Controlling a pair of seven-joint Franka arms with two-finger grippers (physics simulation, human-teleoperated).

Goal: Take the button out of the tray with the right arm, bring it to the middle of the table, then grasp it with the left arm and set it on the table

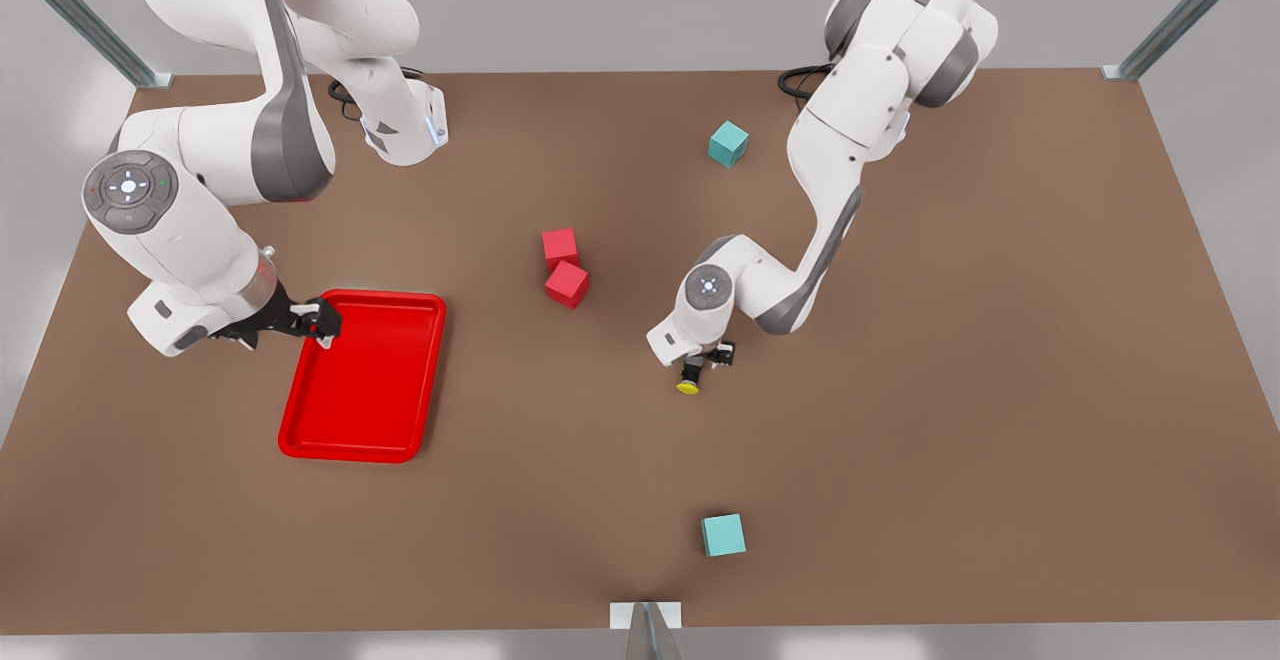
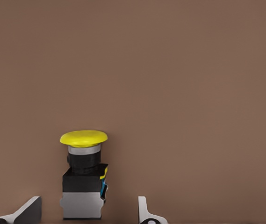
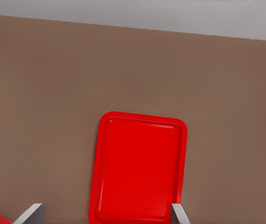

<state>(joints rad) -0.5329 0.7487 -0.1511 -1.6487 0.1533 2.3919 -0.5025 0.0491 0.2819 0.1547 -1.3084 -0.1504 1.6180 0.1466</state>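
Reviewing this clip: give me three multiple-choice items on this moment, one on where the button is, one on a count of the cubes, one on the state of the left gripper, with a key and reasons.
1. Where is the button?
A. In the tray
B. On top of a red cube
C. Out on the table, between the left gripper's fingers

2. How many cubes are on the table?
A. Two
B. Four
C. Six

3. What is the state of the left gripper?
A. Open around the button
C. Shut with nothing in it
B. Shut tight on a teal cube

Key: 1 C, the tray holds nothing and the right gripper sits at its rim, open, while the button is by the other arm. 2 B, two red cubes and two teal cubes in the front view. 3 A, the left wrist view shows both fingers spread, with gaps beside the button's base.
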